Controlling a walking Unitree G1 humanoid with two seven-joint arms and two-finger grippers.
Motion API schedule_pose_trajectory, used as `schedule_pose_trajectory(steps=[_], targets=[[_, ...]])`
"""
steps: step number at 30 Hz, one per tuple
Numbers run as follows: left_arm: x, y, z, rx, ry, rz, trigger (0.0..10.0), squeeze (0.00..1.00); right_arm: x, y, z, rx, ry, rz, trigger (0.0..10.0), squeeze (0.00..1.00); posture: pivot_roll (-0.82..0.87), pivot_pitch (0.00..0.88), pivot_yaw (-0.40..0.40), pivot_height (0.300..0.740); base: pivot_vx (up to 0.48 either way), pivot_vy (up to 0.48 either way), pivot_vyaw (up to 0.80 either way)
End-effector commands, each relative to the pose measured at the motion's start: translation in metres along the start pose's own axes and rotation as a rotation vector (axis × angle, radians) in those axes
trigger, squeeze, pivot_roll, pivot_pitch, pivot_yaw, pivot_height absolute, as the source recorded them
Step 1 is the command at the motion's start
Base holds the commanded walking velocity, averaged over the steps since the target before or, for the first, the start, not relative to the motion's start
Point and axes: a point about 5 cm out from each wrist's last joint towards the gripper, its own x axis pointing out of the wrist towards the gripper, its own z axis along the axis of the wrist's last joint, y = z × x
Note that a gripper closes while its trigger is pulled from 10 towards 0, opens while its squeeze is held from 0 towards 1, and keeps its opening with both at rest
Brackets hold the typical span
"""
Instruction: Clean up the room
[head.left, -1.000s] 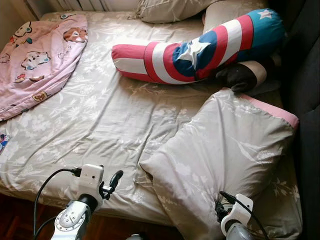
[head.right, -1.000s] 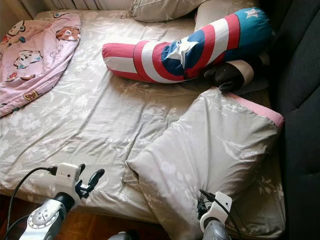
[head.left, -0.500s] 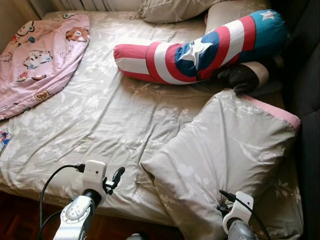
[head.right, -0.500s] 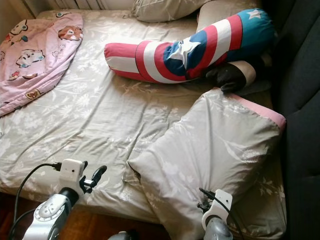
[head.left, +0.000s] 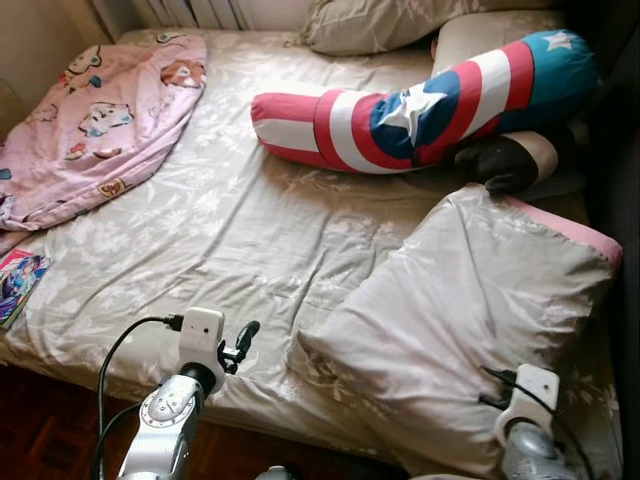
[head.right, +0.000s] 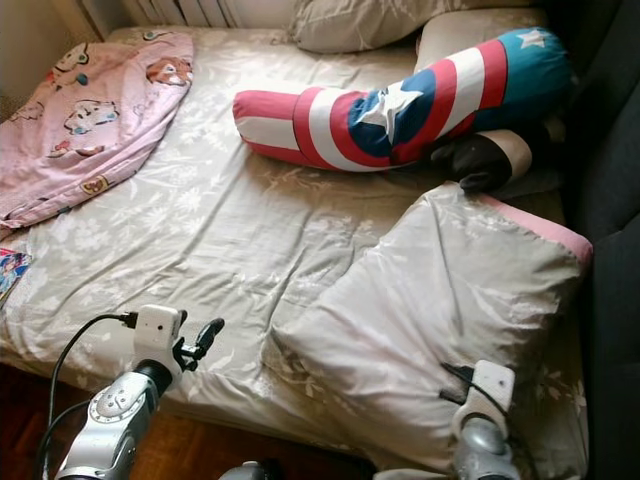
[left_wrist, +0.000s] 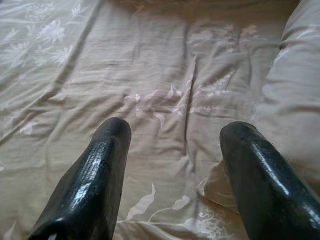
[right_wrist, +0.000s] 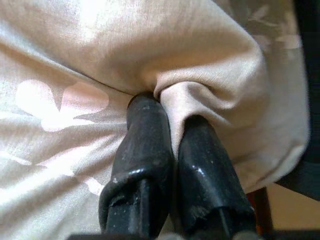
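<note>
The big pillow (head.left: 460, 320) lies askew on the near right part of the bed (head.left: 220, 230), its near corner pinched between the pressed-together fingers of the right pincer (right_wrist: 167, 127). It looks soft, light and floppy, so I judge a second hold on its left corner would help. The left pincer (left_wrist: 172, 135) hovers spread over the sheet beside it.

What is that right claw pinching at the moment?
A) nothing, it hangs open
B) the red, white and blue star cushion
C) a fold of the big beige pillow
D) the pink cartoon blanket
C: in the right wrist view the right gripper has its two black fingers closed together on a bunched fold of the big beige pillow, while the left gripper is open above the bedsheet.
</note>
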Motion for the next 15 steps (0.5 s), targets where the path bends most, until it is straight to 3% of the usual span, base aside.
schedule_pose_trajectory(steps=[1,15], targets=[[-0.002,0.003,-0.007,0.001,0.022,0.02,10.0,0.0,0.004,-0.029,0.028,0.003,-0.118,-0.118,0.0,0.0,0.03,0.126,0.061,0.74,0.0,0.0,0.0],[0.003,0.003,-0.012,-0.004,0.015,0.022,10.0,0.0,-0.001,-0.113,0.055,-0.101,-0.182,-0.442,0.0,0.0,0.01,0.104,0.054,0.74,0.0,0.0,0.0]])
